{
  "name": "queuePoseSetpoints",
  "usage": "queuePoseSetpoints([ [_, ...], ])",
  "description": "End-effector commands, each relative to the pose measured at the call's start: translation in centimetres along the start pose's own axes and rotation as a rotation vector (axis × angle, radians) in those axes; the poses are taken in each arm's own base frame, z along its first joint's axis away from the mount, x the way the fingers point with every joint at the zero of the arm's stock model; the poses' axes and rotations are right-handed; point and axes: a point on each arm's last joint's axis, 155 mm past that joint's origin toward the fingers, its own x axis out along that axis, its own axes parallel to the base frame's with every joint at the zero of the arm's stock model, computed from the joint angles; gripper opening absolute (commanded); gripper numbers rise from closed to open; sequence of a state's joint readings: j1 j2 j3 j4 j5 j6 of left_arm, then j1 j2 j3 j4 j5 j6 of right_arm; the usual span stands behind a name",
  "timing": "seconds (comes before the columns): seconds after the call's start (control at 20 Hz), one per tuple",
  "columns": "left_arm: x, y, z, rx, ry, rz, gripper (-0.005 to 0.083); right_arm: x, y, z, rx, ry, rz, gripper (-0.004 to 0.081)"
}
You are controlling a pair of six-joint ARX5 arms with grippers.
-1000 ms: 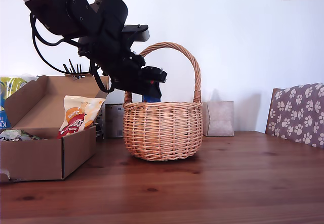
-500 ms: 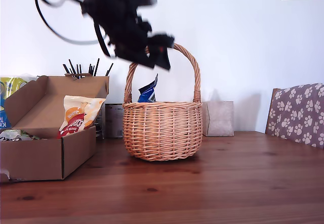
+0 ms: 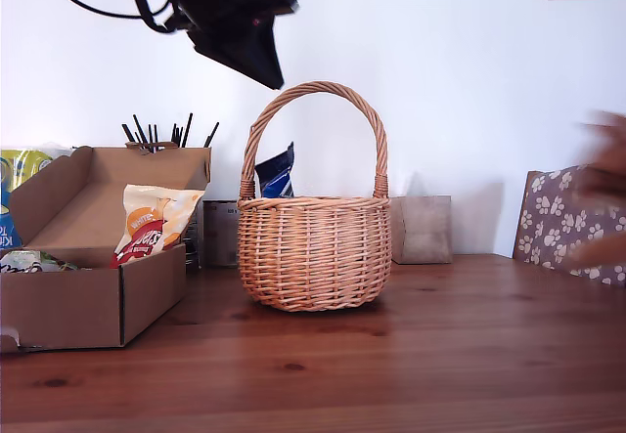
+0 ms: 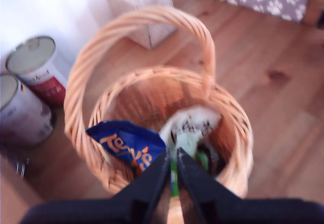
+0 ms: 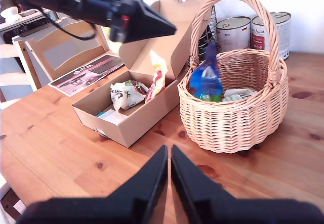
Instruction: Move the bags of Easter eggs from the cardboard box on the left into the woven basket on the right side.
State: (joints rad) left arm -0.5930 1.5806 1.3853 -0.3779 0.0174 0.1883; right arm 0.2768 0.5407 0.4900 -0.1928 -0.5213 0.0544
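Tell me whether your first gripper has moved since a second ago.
Yes. My first gripper has risen from the woven basket rim to above its handle, shifting toward the exterior view's left, leaving the dark blue bag inside.

Wooden table (image 3: 440, 355), reddish-brown planks with dark knots, carried everything in view. The woven basket (image 3: 313, 252) stood on it near the middle of the exterior view, upright. The cardboard box (image 3: 93, 301) sat on the boards toward the exterior view's left, lid flap raised, apart from the basket with a strip of bare wood between them. Behind the basket, two tins (image 5: 253, 29) stood side by side against the wall, near a small beige box (image 3: 423, 229) toward the exterior view's right. In the second wrist view, a printed leaflet (image 5: 88, 75) lay flat on the table beyond the cardboard box.
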Motion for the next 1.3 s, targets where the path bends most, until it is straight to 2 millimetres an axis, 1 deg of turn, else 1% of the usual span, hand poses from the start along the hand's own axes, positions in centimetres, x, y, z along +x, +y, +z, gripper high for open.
queuePoseSetpoints([
  [0.0, -1.7, -0.2, 0.2, 0.003, 0.001, -0.007, -0.0019, 0.0, 0.2, 0.1, -0.007, -0.006, 0.009, -0.0012],
  [0.1, -3.3, 0.2, -0.3, -0.003, 0.009, 0.000, -0.0019, 0.0, 0.2, 0.1, -0.008, -0.006, 0.009, -0.0012],
  [0.2, -4.8, 1.7, -1.3, -0.028, 0.002, 0.034, -0.0019, 0.0, 0.2, 0.1, -0.008, -0.006, 0.009, -0.0012],
  [0.35, -6.7, 4.2, -3.6, -0.081, -0.002, 0.066, -0.0019, 0.0, 0.2, 0.1, -0.008, -0.006, 0.009, -0.0012],
  [0.5, -7.5, 6.1, -6.5, -0.131, 0.011, 0.087, -0.0019, 0.0, 0.2, 0.1, -0.008, -0.006, 0.009, -0.0012],
  [0.65, -7.4, 7.7, -9.4, -0.164, 0.047, 0.113, -0.0019, 0.0, 0.2, 0.1, -0.008, -0.006, 0.009, -0.0012],
  [0.75, -7.2, 8.9, -11.0, -0.139, 0.064, 0.133, -0.0019, 0.0, 0.2, 0.1, -0.007, -0.006, 0.009, -0.0012],
  [0.95, -7.3, 10.2, -12.7, -0.044, 0.090, 0.106, -0.0019, 0.0, 0.2, 0.1, -0.007, -0.006, 0.009, -0.0012],
  [1.15, -7.3, 12.3, -15.3, -0.085, 0.157, 0.135, -0.0016, 0.0, 0.2, 0.1, -0.007, -0.006, 0.009, -0.0012],
  [1.2, -7.0, 13.0, -15.9, -0.099, 0.169, 0.145, 0.0016, 0.0, 0.2, 0.1, -0.008, -0.006, 0.009, -0.0012],
  [1.25, -6.7, 13.6, -16.4, -0.113, 0.175, 0.154, 0.0117, 0.0, 0.2, 0.1, -0.007, -0.006, 0.009, -0.0012],
])
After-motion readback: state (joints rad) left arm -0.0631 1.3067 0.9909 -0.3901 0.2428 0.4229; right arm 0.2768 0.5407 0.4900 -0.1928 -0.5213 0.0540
